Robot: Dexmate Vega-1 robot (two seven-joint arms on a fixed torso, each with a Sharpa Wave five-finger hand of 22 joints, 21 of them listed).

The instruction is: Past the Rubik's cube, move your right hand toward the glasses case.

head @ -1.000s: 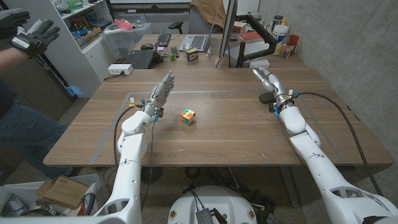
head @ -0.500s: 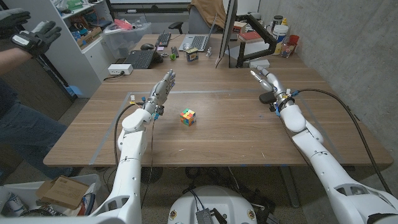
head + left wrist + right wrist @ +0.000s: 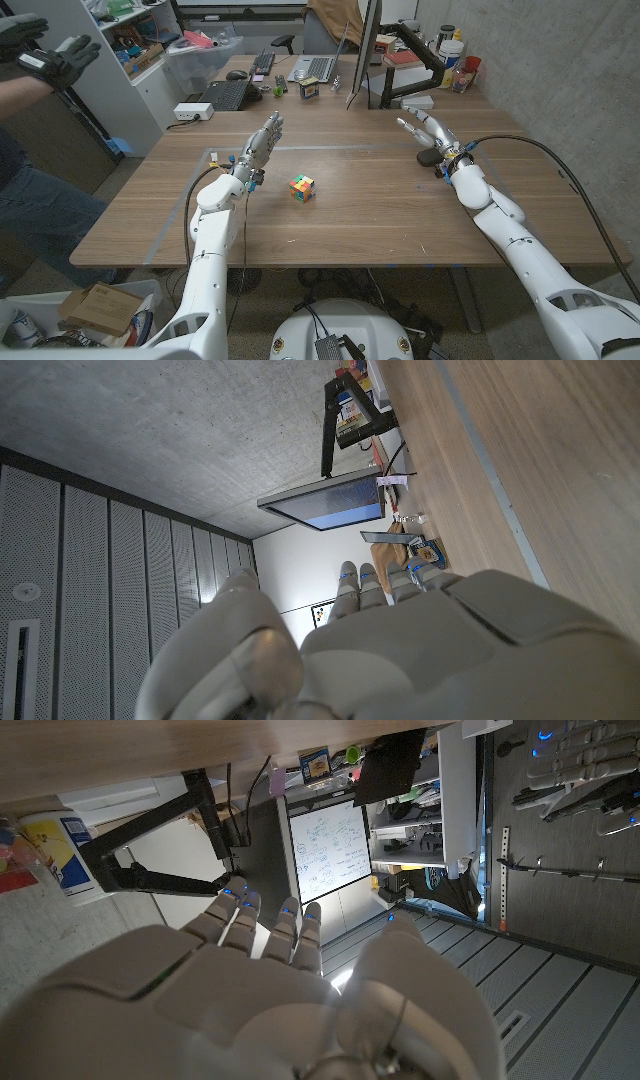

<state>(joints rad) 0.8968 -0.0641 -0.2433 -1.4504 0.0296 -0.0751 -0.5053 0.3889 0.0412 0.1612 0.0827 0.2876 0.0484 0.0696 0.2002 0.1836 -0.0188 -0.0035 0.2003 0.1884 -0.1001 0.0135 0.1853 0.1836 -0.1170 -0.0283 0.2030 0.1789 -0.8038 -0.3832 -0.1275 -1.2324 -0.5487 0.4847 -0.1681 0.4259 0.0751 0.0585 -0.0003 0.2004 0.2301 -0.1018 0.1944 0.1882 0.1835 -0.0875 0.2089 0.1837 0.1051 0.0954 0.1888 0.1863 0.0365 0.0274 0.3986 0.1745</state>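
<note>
The right hand (image 3: 428,135) hovers near the table's (image 3: 380,210) far right edge — fingers spread, holding nothing. The left hand (image 3: 256,150) points forward, level, fingers extended and empty, beside the cube (image 3: 302,187).

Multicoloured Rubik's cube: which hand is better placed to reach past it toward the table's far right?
Right: the right hand is open on that side; the left hand is left of the multicoloured cube.
</note>
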